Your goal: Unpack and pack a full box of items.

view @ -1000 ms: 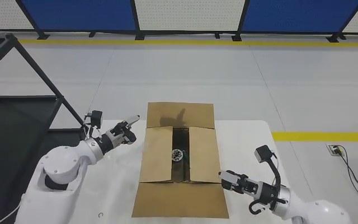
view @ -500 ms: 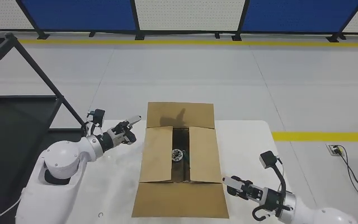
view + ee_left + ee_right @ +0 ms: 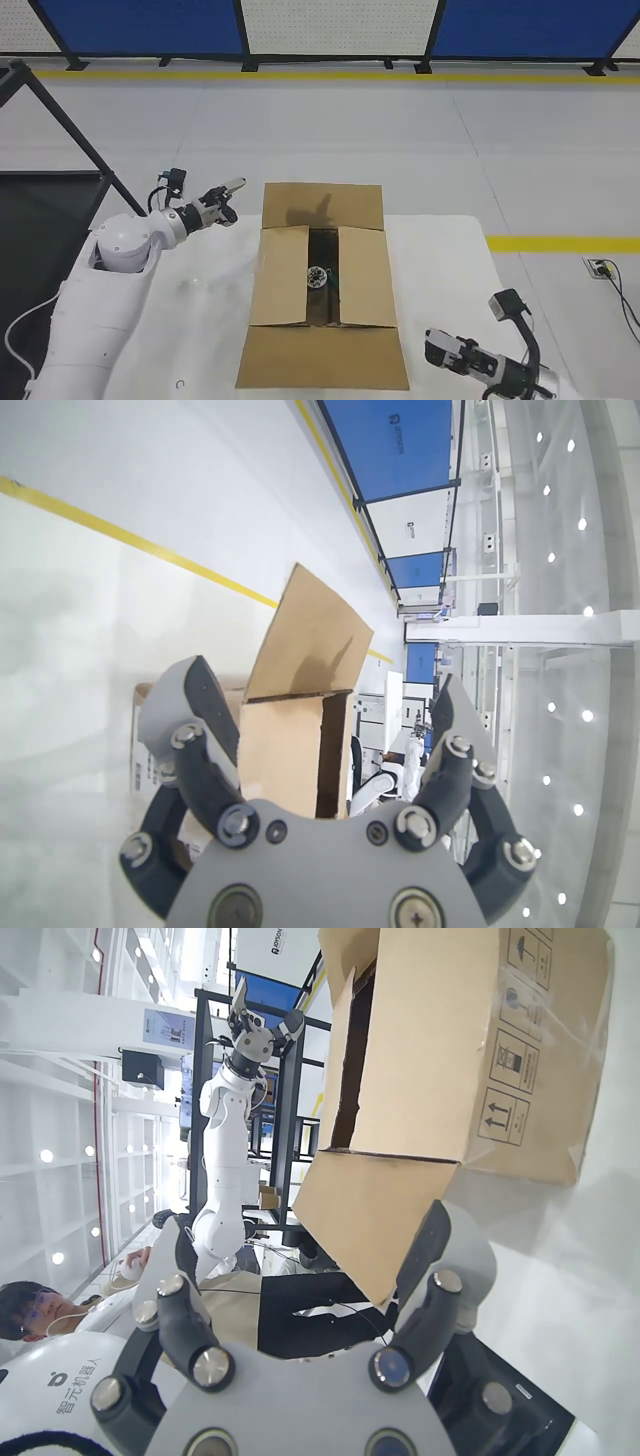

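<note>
A brown cardboard box (image 3: 280, 275) stands mid-table. Its far flap (image 3: 322, 205) and near flap (image 3: 322, 357) lie spread out, while the two side flaps are half folded in. The dark gap between them reveals a small round item (image 3: 317, 273). My left gripper (image 3: 230, 197) hangs open and empty, off the box's far left corner; in the left wrist view the left gripper (image 3: 325, 700) faces the box (image 3: 280, 740). My right gripper (image 3: 432, 350) is open and empty by the near right corner, just right of the near flap. The right gripper (image 3: 307, 1243) looks across at the box (image 3: 450, 1053).
The white table (image 3: 200, 310) has bare room left and right of the box. A black metal rack (image 3: 40, 230) stands beyond the table's left edge. The left arm's gripper (image 3: 255, 1028) appears far off in the right wrist view.
The left arm has lifted and swung toward the far left, away from the box. The right arm has drawn back toward the near right table corner. Both grippers stay open.
</note>
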Motion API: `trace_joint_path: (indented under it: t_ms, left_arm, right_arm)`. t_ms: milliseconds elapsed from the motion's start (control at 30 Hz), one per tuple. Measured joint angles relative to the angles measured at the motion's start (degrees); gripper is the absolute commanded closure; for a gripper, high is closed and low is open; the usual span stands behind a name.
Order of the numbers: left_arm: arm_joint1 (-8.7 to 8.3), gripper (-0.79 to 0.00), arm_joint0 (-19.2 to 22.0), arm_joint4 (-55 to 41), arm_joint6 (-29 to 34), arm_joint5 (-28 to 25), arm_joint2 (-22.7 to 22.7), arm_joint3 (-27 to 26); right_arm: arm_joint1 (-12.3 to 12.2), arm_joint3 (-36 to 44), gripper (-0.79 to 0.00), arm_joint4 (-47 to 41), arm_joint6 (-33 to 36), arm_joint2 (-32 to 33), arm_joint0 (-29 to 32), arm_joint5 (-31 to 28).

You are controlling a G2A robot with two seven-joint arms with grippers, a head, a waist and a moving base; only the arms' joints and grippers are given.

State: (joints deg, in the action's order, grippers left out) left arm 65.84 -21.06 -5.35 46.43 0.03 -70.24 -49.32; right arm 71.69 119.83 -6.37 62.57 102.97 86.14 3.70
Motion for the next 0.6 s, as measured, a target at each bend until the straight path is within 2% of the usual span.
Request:
trace_joint_path:
  t_ms: [100, 200, 600]
  left_arm:
    - [1.53, -0.785, 4.12, 1.52, -1.05, -5.18, 3.94, 7.48]
    - [2.46, -0.785, 6.29, 3.42, -2.55, -7.11, 6.47, 12.4]
    - [2.41, -0.785, 6.08, 3.36, -2.43, -7.0, 6.34, 11.72]
  right_arm:
    - [-0.22, 0.81, -0.785, -2.47, 0.03, 1.96, 2.7, -0.8]
    - [-0.31, 1.32, -0.785, -3.07, -0.93, 2.71, 3.97, -0.56]
    - [-0.31, 1.29, -0.785, -3.0, -0.88, 2.66, 3.88, -0.54]
